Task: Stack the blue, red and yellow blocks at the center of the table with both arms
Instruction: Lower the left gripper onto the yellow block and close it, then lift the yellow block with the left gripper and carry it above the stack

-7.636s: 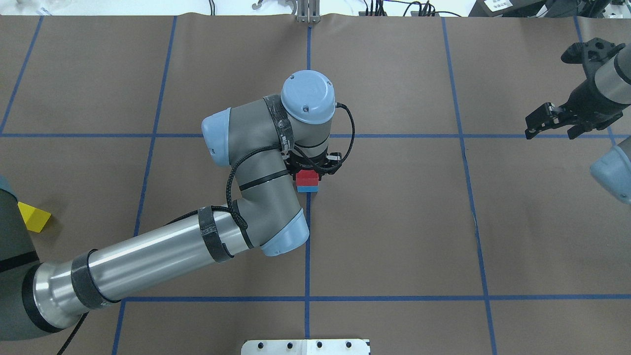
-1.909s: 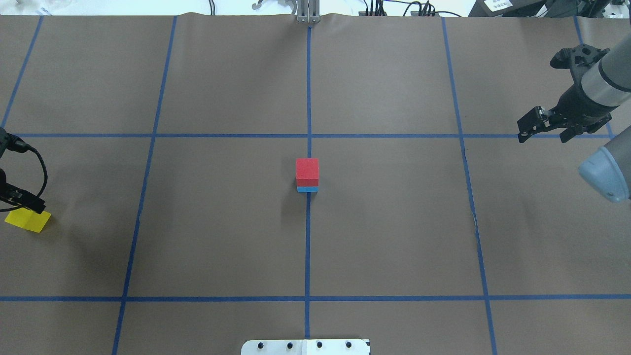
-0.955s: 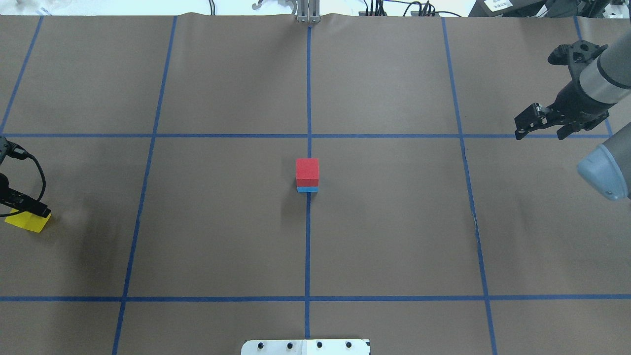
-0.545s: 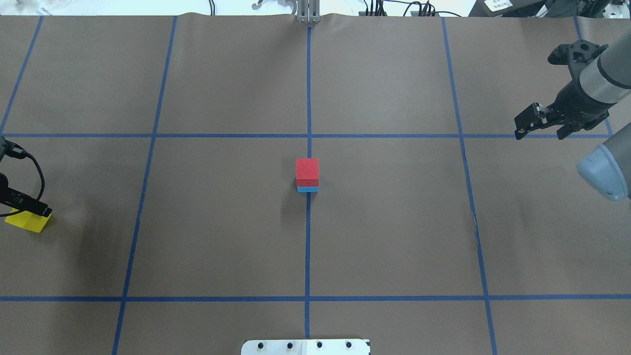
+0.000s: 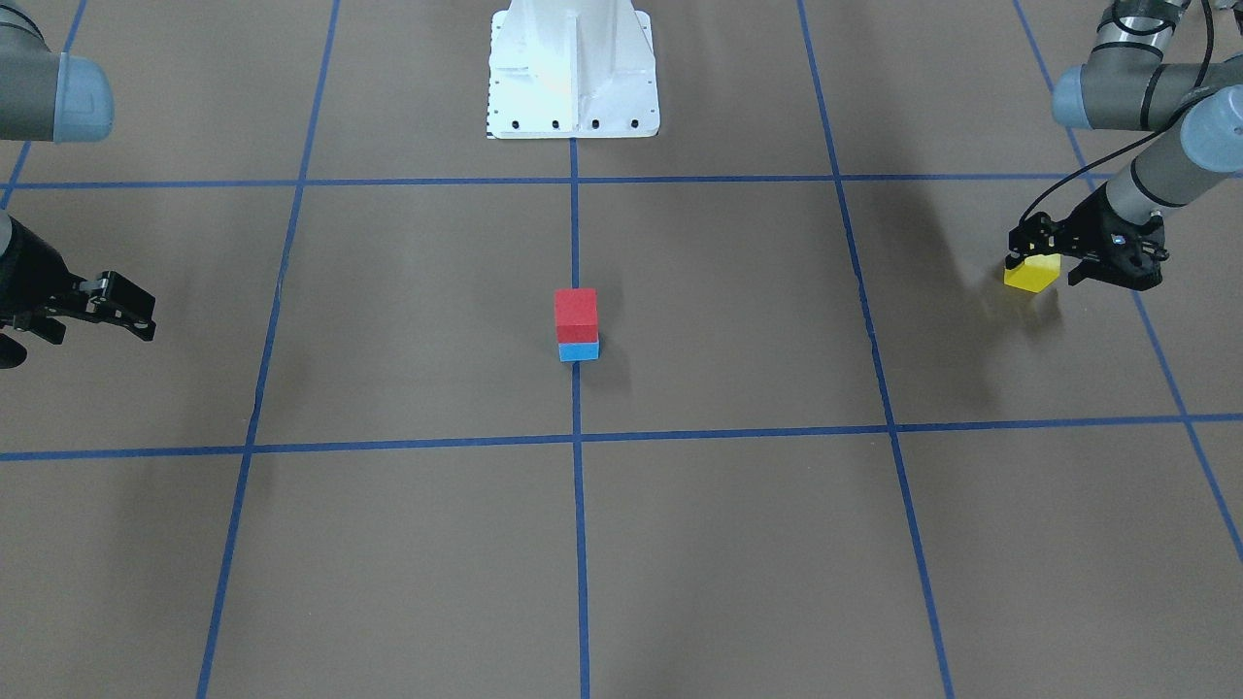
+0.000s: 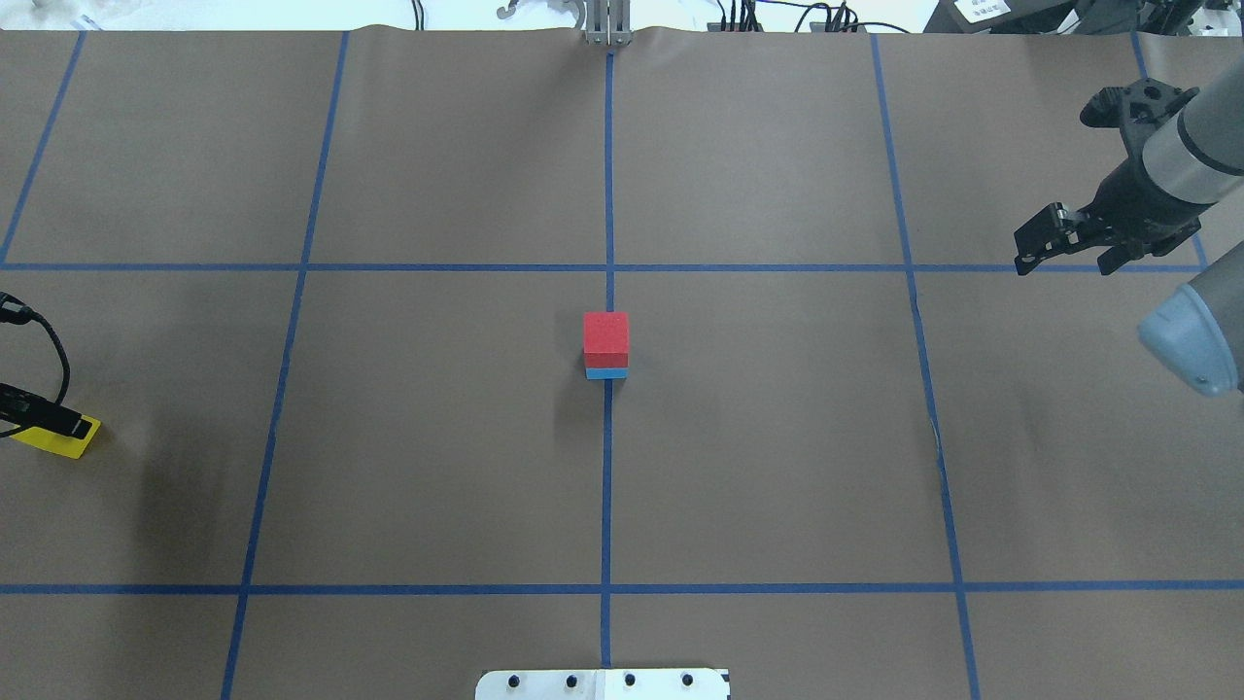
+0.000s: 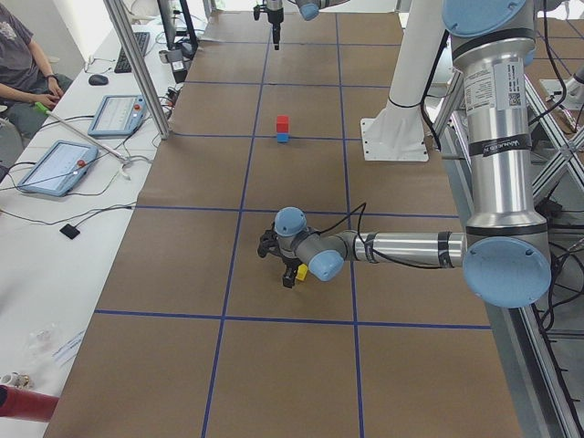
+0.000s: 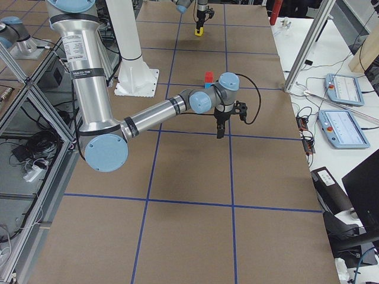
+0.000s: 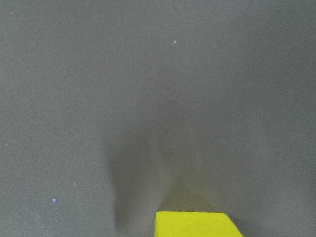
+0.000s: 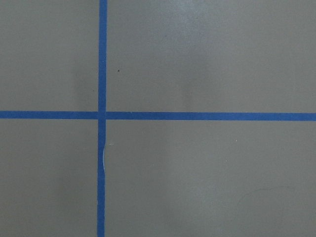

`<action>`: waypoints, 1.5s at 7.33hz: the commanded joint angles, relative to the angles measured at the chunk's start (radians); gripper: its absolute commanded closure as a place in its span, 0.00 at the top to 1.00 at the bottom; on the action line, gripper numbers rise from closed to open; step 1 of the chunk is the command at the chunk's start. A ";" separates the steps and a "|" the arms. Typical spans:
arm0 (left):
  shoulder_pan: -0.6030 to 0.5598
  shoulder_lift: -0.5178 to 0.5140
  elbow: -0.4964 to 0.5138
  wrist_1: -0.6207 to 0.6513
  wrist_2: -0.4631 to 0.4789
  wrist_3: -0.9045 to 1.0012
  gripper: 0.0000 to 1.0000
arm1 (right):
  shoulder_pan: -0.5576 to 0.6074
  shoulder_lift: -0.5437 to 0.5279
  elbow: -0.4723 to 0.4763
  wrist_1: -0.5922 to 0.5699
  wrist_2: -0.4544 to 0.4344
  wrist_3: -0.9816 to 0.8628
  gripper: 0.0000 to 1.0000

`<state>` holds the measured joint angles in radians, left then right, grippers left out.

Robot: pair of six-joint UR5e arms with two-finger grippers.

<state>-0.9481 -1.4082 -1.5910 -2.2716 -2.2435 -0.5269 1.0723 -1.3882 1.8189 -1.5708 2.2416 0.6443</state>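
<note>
At the table's (image 6: 777,437) center the red block (image 6: 605,336) sits squarely on the blue block (image 6: 607,372), also seen in the front view as red block (image 5: 576,309) on blue block (image 5: 579,350). The yellow block (image 5: 1032,275) rests on the table at the far left side. My left gripper (image 5: 1049,270) is low over it, open, one finger on each side. In the left wrist view only the yellow block's (image 9: 195,224) top shows at the bottom edge. My right gripper (image 6: 1061,255) hovers open and empty at the right side.
The white pedestal base (image 5: 573,68) stands at the robot's edge of the table. A metal fixture (image 6: 604,24) sits at the far edge. A side bench holds tablets (image 7: 55,164) and a seated person (image 7: 23,59). Blue tape lines (image 10: 102,115) cross under the right wrist.
The left arm has left the red block on the blue one and gone to the far left. In the last second its gripper dropped lower around the yellow block. The right arm barely moved.
</note>
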 commanded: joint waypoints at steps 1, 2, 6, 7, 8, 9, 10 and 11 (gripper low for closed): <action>0.000 0.002 -0.006 -0.002 -0.001 -0.007 0.72 | 0.001 0.000 0.000 0.000 0.000 0.000 1.00; 0.000 0.002 -0.023 0.001 -0.002 -0.027 0.23 | 0.002 0.000 0.000 0.000 0.000 0.000 1.00; 0.008 -0.132 -0.194 0.236 -0.048 -0.181 0.00 | 0.002 0.000 0.002 0.000 0.000 0.000 1.00; 0.014 -0.284 -0.257 0.462 -0.045 -0.203 0.00 | 0.002 0.000 0.000 0.000 -0.002 -0.002 1.00; 0.035 -0.442 -0.273 0.633 -0.039 -0.247 0.00 | 0.002 0.000 0.000 0.000 -0.004 -0.002 1.00; 0.093 -0.575 -0.270 0.746 -0.033 -0.315 0.00 | 0.002 0.000 0.000 0.000 -0.005 -0.003 1.00; 0.164 -0.697 -0.250 0.814 0.013 -0.394 0.00 | 0.003 0.000 0.000 0.000 -0.008 -0.005 1.00; 0.208 -0.848 -0.159 0.839 0.074 -0.436 0.00 | 0.003 0.000 0.002 0.000 -0.019 -0.002 1.00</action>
<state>-0.8058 -2.0727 -1.8269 -1.4990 -2.2335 -0.8938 1.0747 -1.3883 1.8195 -1.5708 2.2326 0.6410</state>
